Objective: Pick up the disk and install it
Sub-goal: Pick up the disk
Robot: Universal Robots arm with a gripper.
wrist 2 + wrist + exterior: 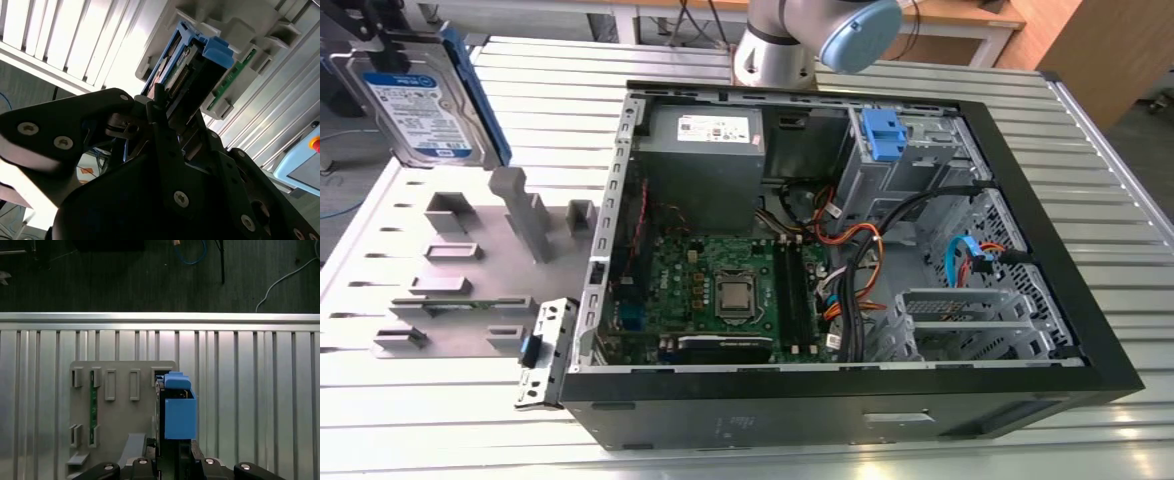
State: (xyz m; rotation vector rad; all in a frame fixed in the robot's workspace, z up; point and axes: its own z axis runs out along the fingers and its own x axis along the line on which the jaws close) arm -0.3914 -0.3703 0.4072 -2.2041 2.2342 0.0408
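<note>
Disk point(416, 110) in its blue carrier hangs upright at the exterior view's far left, label side facing the camera. The gripper point(380, 45) is clenched on the disk's upper end, which sits between the fingers while the rest of it reaches down from them. In the second wrist view the dark fingers point(162, 130) run along both flat sides of the disk, pressed against it. Its far end, capped by the blue carrier, points at the grey rack point(240, 30) beyond.

In the first wrist view that blue end lies straight out from the gripper, over the edge of the rack. Whether it touches the rack I cannot tell. A green memory stick point(92, 400) stands in one of the rack's other slots. The rack lies on the slatted metal table point(454, 420), just beside the open computer case point(1067, 330). Disk and gripper are well apart from the case. Inside it sit a grey power supply point(700, 150), a green motherboard point(720, 290) and a blue bracket point(881, 135).
</note>
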